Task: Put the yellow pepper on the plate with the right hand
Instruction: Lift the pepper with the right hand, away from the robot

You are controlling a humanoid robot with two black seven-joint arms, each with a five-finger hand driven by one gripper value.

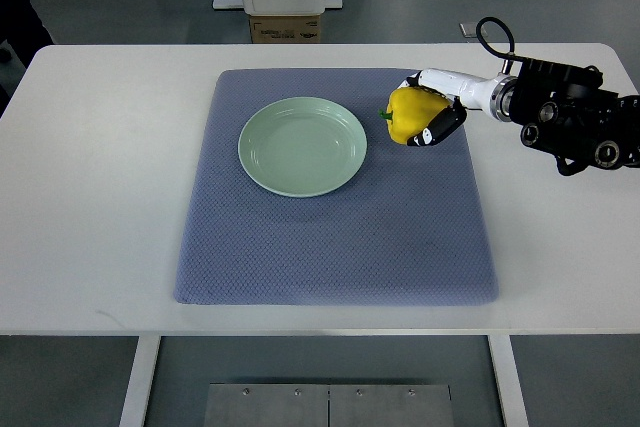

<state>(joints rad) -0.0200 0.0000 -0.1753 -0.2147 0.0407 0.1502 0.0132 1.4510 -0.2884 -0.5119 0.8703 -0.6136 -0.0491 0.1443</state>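
Right robot hand grips the yellow pepper just beside the plate.

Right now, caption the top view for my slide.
Right hand grasps yellow pepper beside the empty green plate on a blue mat.

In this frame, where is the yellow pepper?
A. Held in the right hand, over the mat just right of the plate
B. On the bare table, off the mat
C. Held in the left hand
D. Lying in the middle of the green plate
A: the right hand is closed around the yellow pepper, over the blue mat just right of the empty plate.
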